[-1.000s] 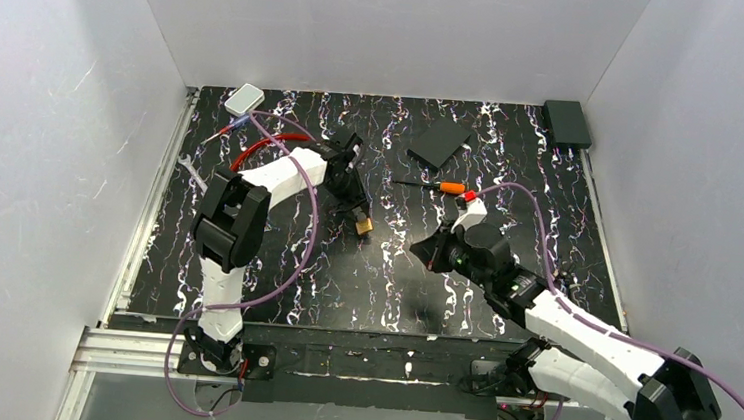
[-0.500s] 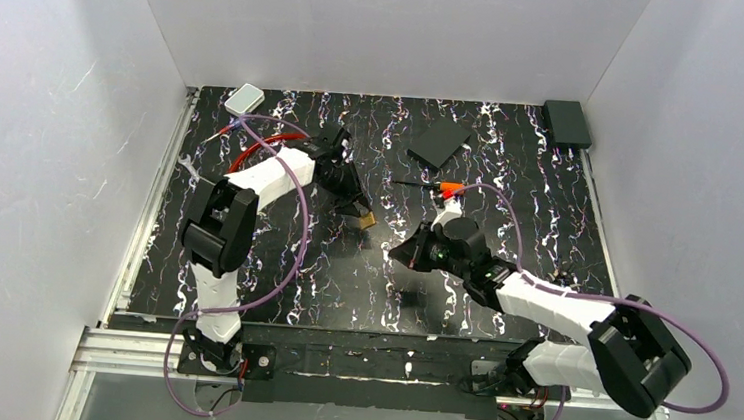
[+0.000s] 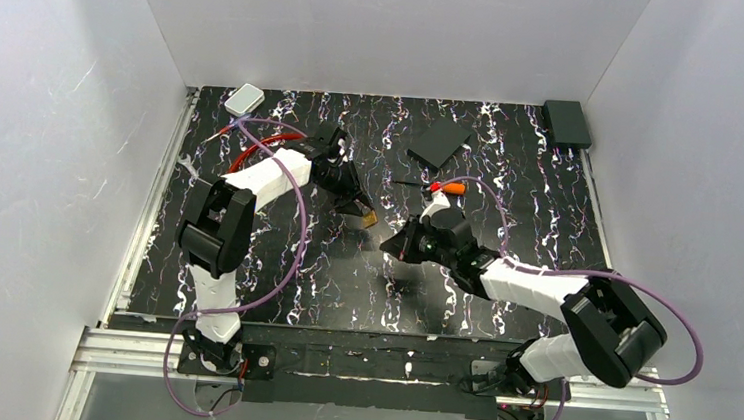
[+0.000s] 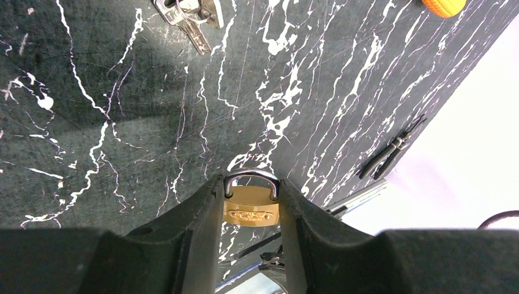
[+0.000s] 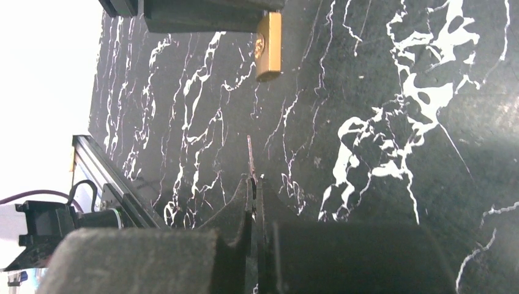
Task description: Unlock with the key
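Note:
A small brass padlock (image 4: 251, 206) with a silver shackle sits clamped between my left gripper's (image 4: 251, 184) black fingers, held above the marbled black table. In the top view it hangs at the left gripper (image 3: 358, 207) as a yellow spot, the padlock (image 3: 369, 219). My right gripper (image 5: 253, 180) is shut on the key (image 5: 250, 156), whose thin blade sticks out edge-on from the fingertips. The blade points toward the padlock (image 5: 268, 46), a short gap away. The left wrist view shows the key bunch (image 4: 186, 15) at its top edge.
A red cable loop lock (image 3: 263, 146) lies behind the left arm, with a small grey box (image 3: 244, 99) at the back left. An orange-handled screwdriver (image 3: 445, 188), a flat black pad (image 3: 440, 142) and a black box (image 3: 566, 122) lie toward the back right.
My right arm has swung left, carrying the key closer to the padlock. The left gripper has shifted slightly toward the back with the padlock still in it.

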### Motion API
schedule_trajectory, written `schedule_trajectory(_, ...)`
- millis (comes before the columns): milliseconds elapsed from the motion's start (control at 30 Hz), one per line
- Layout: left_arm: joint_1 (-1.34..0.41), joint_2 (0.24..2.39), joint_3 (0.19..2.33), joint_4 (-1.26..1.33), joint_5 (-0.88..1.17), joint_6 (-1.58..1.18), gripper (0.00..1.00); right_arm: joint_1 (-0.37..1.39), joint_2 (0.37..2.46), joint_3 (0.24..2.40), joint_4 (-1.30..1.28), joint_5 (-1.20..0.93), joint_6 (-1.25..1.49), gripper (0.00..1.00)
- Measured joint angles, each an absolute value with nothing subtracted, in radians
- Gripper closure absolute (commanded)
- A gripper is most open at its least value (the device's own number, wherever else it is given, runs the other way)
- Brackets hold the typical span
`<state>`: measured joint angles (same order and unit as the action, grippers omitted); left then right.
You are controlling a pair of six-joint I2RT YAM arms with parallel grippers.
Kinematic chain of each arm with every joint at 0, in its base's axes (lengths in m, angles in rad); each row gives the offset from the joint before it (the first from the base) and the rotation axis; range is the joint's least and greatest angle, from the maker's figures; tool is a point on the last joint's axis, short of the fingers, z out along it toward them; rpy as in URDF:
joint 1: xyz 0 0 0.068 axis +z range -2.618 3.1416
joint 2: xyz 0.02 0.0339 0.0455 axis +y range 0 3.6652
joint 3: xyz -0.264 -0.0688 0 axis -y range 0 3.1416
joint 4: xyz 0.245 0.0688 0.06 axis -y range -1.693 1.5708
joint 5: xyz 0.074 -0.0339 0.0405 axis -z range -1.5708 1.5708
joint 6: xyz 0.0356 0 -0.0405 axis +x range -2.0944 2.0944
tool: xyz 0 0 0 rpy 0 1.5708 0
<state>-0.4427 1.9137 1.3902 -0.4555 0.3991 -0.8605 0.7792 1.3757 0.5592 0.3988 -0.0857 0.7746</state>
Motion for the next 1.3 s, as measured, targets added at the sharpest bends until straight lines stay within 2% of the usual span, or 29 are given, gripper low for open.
schedule_trajectory(600, -0.439, 1.889, 1.381, -0.441, 0.414, -0.873, 1.00, 0.768, 1.544, 0.666, 0.471, -0.089, 0.754, 0.99)
schedule_trajectory(1300, -0.427, 1.883, 1.380, -0.440, 0.428, -0.875, 1.00, 0.733, 1.551, 0.666, 0.478, -0.116, 0.748, 0.99)
